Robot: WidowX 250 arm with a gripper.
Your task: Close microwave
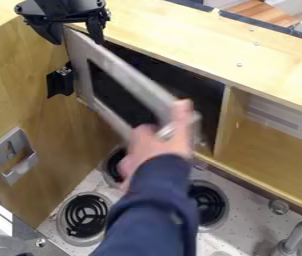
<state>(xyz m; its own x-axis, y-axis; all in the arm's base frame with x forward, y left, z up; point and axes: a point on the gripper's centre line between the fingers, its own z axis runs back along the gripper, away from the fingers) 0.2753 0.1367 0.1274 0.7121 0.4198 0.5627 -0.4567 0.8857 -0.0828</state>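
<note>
- Camera view has the black tool (75, 40) at the upper left, above the hinge-side top corner of the microwave door; it is released, with its two fingers spread apart and pointing down.
- Grey-framed with a dark window, the microwave door (123, 76) stands ajar, slanting out from the left side of the dark microwave cavity (197, 95) towards the stove.
- A person's hand (155, 146), blurred, is at the free edge of the door; the arm in a dark blue sleeve (150, 210) comes in from the bottom edge.
- Left of the door, a black bracket (60, 81) sits on the wooden side panel (67, 135), and a metal holder (12, 156) is fixed lower down.
- Below, the speckled stove top bears a front left burner (85, 215), a right burner (208, 202) partly behind the sleeve, and a rear burner (115, 164) partly behind the hand.
- At the lower right are a round knob (278, 206) and a grey faucet (297, 235); above them, a wooden shelf compartment (274, 155) adjoins the cavity, under the light wooden cabinet top (194, 42).
</note>
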